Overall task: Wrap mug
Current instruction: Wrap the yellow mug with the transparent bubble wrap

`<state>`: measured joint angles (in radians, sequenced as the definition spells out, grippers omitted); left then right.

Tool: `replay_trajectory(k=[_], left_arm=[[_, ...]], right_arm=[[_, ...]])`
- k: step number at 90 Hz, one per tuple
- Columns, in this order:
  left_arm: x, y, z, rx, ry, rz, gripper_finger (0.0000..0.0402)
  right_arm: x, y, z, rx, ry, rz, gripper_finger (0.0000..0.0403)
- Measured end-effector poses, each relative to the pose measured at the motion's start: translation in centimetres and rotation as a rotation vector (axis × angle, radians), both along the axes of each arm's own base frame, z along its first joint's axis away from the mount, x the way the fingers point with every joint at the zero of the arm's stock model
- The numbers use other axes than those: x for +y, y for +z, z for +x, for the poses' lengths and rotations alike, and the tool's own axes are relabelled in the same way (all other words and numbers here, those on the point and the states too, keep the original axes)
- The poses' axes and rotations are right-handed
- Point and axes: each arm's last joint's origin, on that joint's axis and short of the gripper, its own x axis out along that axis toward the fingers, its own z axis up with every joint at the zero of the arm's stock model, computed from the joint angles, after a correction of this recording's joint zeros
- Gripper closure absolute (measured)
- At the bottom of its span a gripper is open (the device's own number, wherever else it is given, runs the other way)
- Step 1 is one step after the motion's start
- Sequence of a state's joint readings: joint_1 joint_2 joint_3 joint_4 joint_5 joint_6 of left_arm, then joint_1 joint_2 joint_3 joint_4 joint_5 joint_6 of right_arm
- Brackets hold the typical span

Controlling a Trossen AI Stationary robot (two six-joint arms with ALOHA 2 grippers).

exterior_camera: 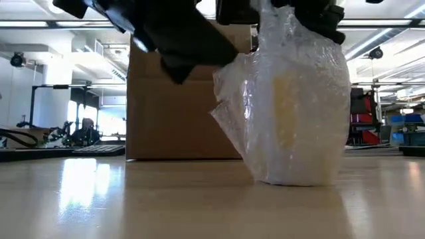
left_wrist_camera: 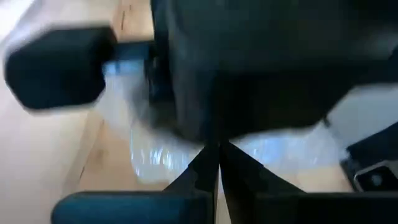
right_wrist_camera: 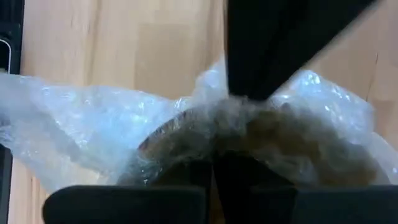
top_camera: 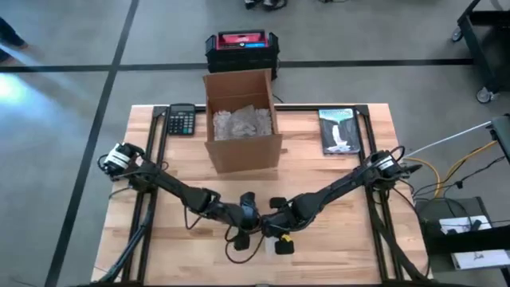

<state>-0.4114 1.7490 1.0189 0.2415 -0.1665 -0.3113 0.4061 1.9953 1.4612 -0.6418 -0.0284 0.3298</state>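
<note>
Mug (exterior_camera: 292, 119), covered in bubble wrap (exterior_camera: 302, 99), stands on the worktop (exterior_camera: 199, 206) before the cardboard box (top_camera: 241, 119). Both end effectors, left (top_camera: 249, 219) and right (top_camera: 275, 227), are pressed together, pinching the bubble wrap.

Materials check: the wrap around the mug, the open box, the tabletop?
Wrap: looks like clear bubble wrap, a glossy plastic film with crinkles and small bubbles; a yellowish shape shows through it. Box: brown corrugated cardboard by the look, matte, flaps open, crumpled packing inside. Tabletop: light wood planks with visible grain and a semi-gloss sheen that reflects light in the low view.
</note>
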Motion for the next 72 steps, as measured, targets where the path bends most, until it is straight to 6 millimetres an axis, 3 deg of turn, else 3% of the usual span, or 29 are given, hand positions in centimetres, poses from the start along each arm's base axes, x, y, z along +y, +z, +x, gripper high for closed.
replay_trajectory(k=[19, 39, 55, 62, 72], left_arm=[[0.1, -1.0, 0.5, 0.015, 0.013, 0.010, 0.0402], [0.1, -1.1, 0.5, 0.014, 0.015, 0.010, 0.0402], [0.1, -1.1, 0.5, 0.015, 0.014, 0.012, 0.0402], [0.1, -1.1, 0.5, 0.014, 0.011, 0.018, 0.0402], [0.1, -1.1, 0.5, 0.014, 0.010, 0.020, 0.0402]], right_arm=[[-0.1, 1.3, -0.3, -0.028, -0.009, 0.012, 0.0400], [-0.5, 6.2, -1.8, -0.092, -0.016, 0.064, 0.0400], [-0.9, 8.4, -2.7, -0.138, -0.010, 0.057, 0.0400], [-1.2, 8.6, -2.6, -0.181, -0.045, -0.016, 0.0400], [-1.1, 6.8, -2.0, -0.162, -0.063, -0.080, 0.0400]])
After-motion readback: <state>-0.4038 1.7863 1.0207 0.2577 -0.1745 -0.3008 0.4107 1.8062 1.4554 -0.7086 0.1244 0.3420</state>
